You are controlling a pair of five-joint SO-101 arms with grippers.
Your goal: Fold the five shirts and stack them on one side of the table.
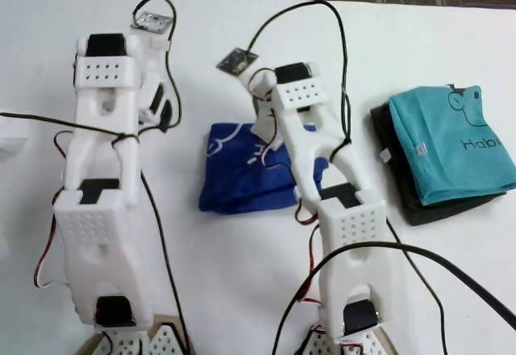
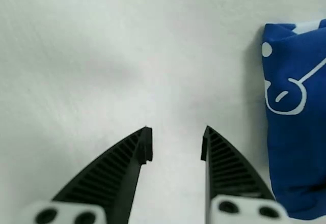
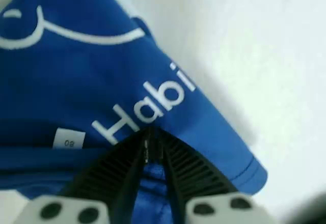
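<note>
A folded blue shirt (image 1: 238, 173) with white print lies mid-table, partly under the right arm. My right gripper (image 3: 152, 143) is shut, its tips pinched into the fabric of the blue shirt (image 3: 76, 66) near its far edge; in the high view that gripper (image 1: 262, 125) sits at the shirt's back edge. My left gripper (image 2: 175, 145) is open over bare table, with the blue shirt (image 2: 295, 107) a short way beside it. From above, the left gripper (image 1: 159, 105) is left of the shirt. A folded teal shirt (image 1: 451, 141) rests on a folded black shirt (image 1: 439, 208) at the right.
The white table (image 1: 201, 290) has bare room between the arms and along the back. Black cables (image 1: 343, 64) loop over the right arm and trail across the front right. A pale object (image 1: 10, 141) touches the left edge.
</note>
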